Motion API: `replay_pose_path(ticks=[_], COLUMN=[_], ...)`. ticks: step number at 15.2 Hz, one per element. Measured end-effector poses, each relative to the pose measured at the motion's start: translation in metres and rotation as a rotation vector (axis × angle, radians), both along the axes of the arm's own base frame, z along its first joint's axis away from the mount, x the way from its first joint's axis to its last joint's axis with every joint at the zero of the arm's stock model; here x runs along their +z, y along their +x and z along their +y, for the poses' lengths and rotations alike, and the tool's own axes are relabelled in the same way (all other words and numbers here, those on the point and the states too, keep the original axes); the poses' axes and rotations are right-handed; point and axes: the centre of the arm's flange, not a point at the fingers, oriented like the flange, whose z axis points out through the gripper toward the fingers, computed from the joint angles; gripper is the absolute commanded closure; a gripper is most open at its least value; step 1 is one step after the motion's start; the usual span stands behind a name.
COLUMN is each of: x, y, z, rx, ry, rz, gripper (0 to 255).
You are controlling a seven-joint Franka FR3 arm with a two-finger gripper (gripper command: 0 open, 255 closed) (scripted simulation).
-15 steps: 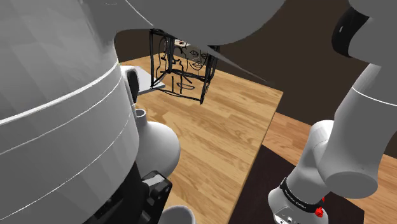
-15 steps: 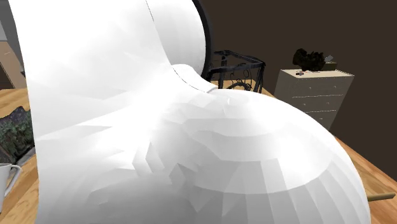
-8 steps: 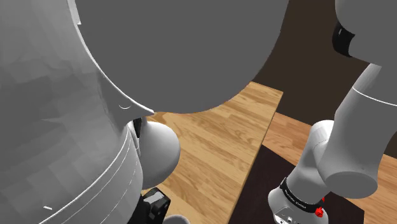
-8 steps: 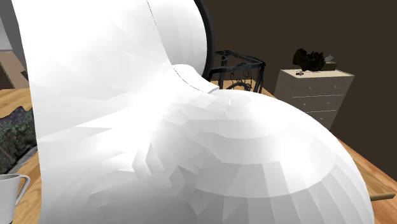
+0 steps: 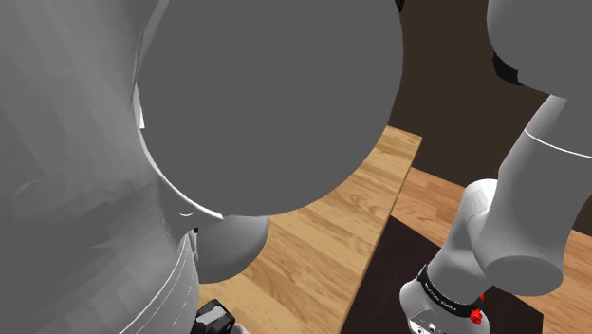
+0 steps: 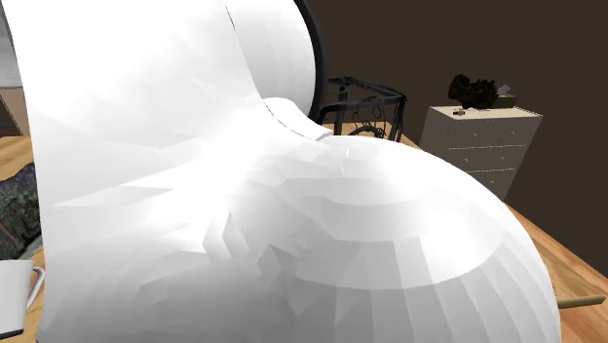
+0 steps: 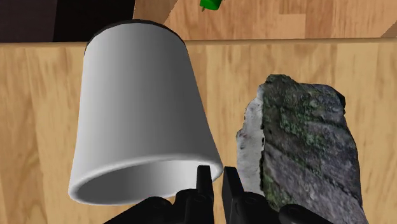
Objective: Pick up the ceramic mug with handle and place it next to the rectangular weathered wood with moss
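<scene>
**Shoulder view.** The arm (image 5: 266, 104) now covers more than it did half a second ago. Its grey bulk hides the far end of the table (image 5: 332, 228), where a second ago a wire basket stood in plain sight. A strip of wooden top is left, along with the arm's lower links at this view's right. The mug and the pincer are behind the arm here.

**Second exterior view.** The white arm has spread a little further to this view's left and covers more of the mossy wood (image 6: 14, 209). The mug (image 6: 14, 292) is cut off by the lower left corner, with its handle turned toward the arm. It sits slightly differently than it did half a second ago. The wire basket (image 6: 368, 105) and a dresser (image 6: 482, 141) stand behind, unchanged.

**Wrist view.** This view gives what the others hide. The gripper (image 7: 216, 177) has its fingers nearly together, pinching the mug's wall at the rim. The mug is white and its handle is out of sight. The mossy wood lies just beside it on the table. I cannot tell whether the mug's base touches the tabletop. A small green thing (image 7: 211, 4) is cut off at the edge, beyond the table.
</scene>
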Motion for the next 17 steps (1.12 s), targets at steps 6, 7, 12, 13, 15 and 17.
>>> replay_pose_path(ticks=[6, 7, 12, 13, 15, 17], x=[-0.008, -0.010, 0.002, 0.013, 0.030, 0.034], y=[-0.003, -0.004, -0.002, -0.001, -0.001, -0.001], z=[0.001, 0.001, -0.007, -0.007, -0.007, -0.006], rx=[0.003, 0.004, 0.006, 0.006, 0.006, 0.006], ry=[-0.054, -0.066, -0.077, -0.077, -0.077, -0.078], rz=[0.018, 0.021, 0.027, 0.027, 0.027, 0.027], gripper=[0, 0, 0, 0, 0, 0])
